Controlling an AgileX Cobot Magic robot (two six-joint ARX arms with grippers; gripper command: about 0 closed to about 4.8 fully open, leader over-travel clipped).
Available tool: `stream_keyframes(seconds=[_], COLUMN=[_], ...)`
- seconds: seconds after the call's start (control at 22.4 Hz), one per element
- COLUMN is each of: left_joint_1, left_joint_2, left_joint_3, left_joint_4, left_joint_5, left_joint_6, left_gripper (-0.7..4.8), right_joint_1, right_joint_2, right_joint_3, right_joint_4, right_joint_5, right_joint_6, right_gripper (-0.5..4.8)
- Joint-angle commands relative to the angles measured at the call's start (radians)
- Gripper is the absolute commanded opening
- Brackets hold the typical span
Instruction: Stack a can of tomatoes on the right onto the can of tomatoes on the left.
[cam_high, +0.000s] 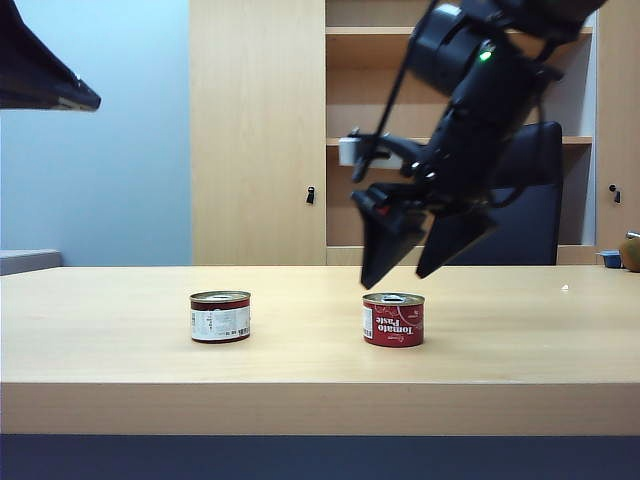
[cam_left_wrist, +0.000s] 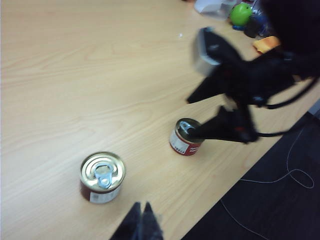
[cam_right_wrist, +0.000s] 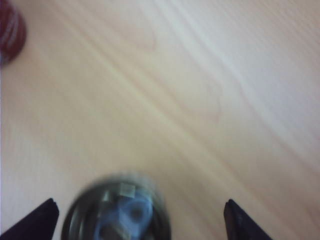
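**Claws above two tomato cans**

Cans first, seen from the exterior camera: the right claw (cam_high: 412, 262) hangs just above the right can (cam_high: 393, 320), its two dark fingers spread wide apart and holding nothing, tips short of the lid. The left can (cam_high: 220, 316) stands upright on the wooden surface (cam_high: 520, 340), well off to the side of that claw, apart from the right can. Of the left arm only the dark claw shows in the upper corner, far from both cans.

From the left wrist camera, the left claw (cam_left_wrist: 140, 221) shows as two dark tips pressed close together, gripping nothing. The left can (cam_left_wrist: 102, 177) sits near those tips, pull-tab lid facing up. Beyond it the right can (cam_left_wrist: 186, 137) stands under the right claw (cam_left_wrist: 192, 116), whose fingers straddle it from above without clasping it.

From the right wrist camera, blurred, the right claw (cam_right_wrist: 141, 216) has its fingertips (cam_right_wrist: 35, 220) set wide, with the right can (cam_right_wrist: 117, 212) between them, seen lid-on. The left can (cam_right_wrist: 11, 32) lies far ahead of the claw.
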Motion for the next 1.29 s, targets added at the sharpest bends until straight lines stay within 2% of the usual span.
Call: stream_keyframes(seconds=[0.04,0.36,0.4,0.45,0.53,0.67,0.76,1.07,1.25,1.29], left_joint_1=[0.000,0.000,0.000,0.000,0.000,0.000,0.000,0.000,0.000,0.000], left_joint_2=[-0.032,-0.041,-0.041,-0.042,-0.042,-0.042,-0.042,-0.042,-0.042,-0.042], left_joint_3=[0.003,0.003,0.003,0.003,0.003,0.003,0.003,0.003,0.003,0.003], left_joint_4=[-0.005,-0.033,-0.035,-0.043,-0.055,-0.069,-0.073,-0.075,-0.076,-0.076], left_joint_5=[0.004,0.003,0.003,0.003,0.003,0.003,0.003,0.004,-0.003,-0.038], left_joint_6=[0.018,0.021,0.021,0.021,0.021,0.021,0.021,0.021,0.055,0.071], left_gripper=[-0.05,-0.05,-0.05,-0.05,-0.05,-0.05,-0.05,-0.05,-0.05,-0.05], right_joint_1=[0.003,0.002,0.002,0.002,0.002,0.002,0.002,0.003,0.060,0.089], right_joint_2=[0.031,0.055,0.057,0.062,0.067,0.068,0.068,0.068,0.074,0.096], right_joint_3=[0.028,0.027,0.026,0.026,0.027,0.035,0.048,0.131,0.242,0.278], right_joint_4=[-0.039,-0.082,-0.082,-0.081,-0.076,-0.060,-0.060,-0.069,-0.053,-0.041], right_joint_5=[-0.031,-0.050,-0.048,-0.050,-0.048,-0.051,-0.058,-0.073,-0.072,-0.072], right_joint_6=[-0.003,-0.003,-0.003,-0.003,-0.003,-0.003,-0.003,-0.003,-0.003,-0.003], right_gripper=[4.73,4.69,4.56,4.02,3.62,3.50,3.22,3.22,3.22,3.12])
